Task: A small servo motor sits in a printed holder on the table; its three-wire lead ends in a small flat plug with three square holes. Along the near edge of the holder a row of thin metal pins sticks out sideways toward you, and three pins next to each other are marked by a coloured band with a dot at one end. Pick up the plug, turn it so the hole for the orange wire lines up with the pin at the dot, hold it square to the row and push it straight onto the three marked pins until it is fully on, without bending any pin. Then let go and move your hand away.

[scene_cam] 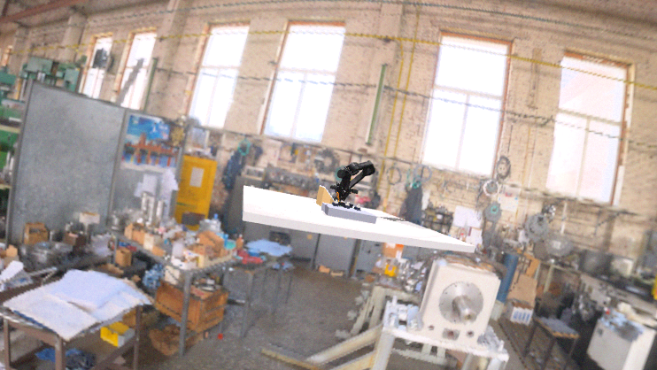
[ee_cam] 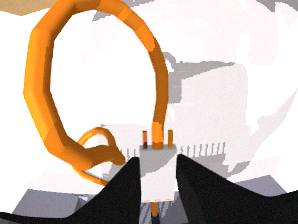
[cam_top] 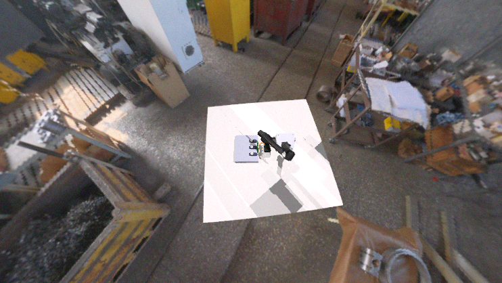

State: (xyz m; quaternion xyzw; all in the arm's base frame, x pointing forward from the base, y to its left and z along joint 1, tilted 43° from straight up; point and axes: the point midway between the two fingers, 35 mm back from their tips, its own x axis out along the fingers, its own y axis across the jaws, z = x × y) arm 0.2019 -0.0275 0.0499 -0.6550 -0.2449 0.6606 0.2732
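Observation:
My gripper is shut on the small flat plug, light grey and white, upright between the black fingertips in the wrist view. The orange lead leaves its upper end and loops to the left. Two short wire stubs flank it. The grey-violet holder lies on the white table, with dark servo blocks along one edge. The gripper is low beside that edge. Thin grey shadow lines fall on the table beyond the plug. The real pins, coloured band and dot cannot be made out; plug and fingers hide part of the holder.
The black arm reaches over the table. A tan upright board stands behind the holder in the exterior view. A pale plate lies beside the arm in the top view.

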